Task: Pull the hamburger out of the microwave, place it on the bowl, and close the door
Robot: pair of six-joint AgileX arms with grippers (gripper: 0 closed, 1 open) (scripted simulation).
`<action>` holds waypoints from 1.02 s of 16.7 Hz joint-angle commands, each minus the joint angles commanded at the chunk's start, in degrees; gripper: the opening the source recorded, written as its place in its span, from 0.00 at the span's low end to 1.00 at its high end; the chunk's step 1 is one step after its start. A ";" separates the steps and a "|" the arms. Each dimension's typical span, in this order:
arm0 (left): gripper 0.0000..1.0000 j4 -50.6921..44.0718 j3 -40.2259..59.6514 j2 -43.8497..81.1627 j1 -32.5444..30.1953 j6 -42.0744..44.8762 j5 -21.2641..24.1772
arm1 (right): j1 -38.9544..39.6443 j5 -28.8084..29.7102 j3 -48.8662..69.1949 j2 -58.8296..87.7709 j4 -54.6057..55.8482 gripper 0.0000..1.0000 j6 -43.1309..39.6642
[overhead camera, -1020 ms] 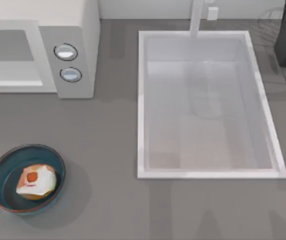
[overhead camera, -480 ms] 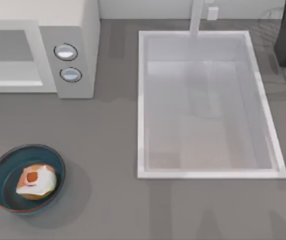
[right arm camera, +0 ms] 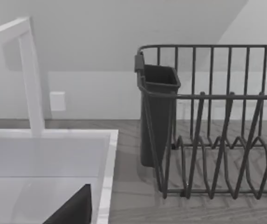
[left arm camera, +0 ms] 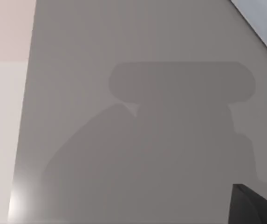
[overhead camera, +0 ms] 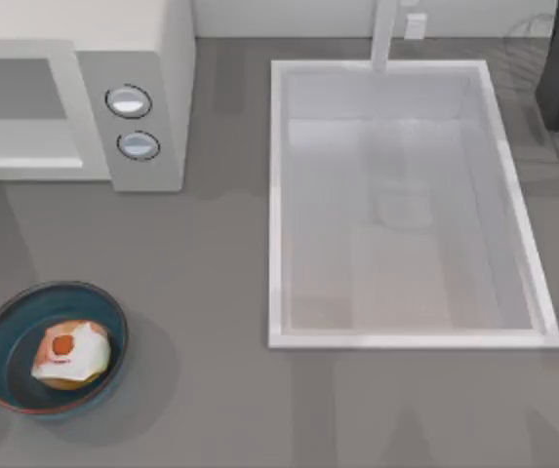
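One burger, bowled

Lower left of the top view: the hamburger [overhead camera: 67, 354] sits in the bowl [overhead camera: 52, 347] on the grey table [overhead camera: 211, 292]. Upper left stands the microwave [overhead camera: 113, 88]; the sink [overhead camera: 411, 205] fills the right, dish rack [right arm camera: 217, 126] beyond. Grippers' state: cannot tell.

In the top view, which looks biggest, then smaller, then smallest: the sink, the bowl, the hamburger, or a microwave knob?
1. Sink, by far the largest.
2. Bowl.
3. Hamburger, sitting in the bowl.
4. Microwave knob, a little smaller than the hamburger.
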 joint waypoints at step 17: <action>0.00 6.11 -16.54 -19.17 -19.58 -18.37 -11.63 | 0.00 0.00 0.00 0.00 0.00 1.00 0.00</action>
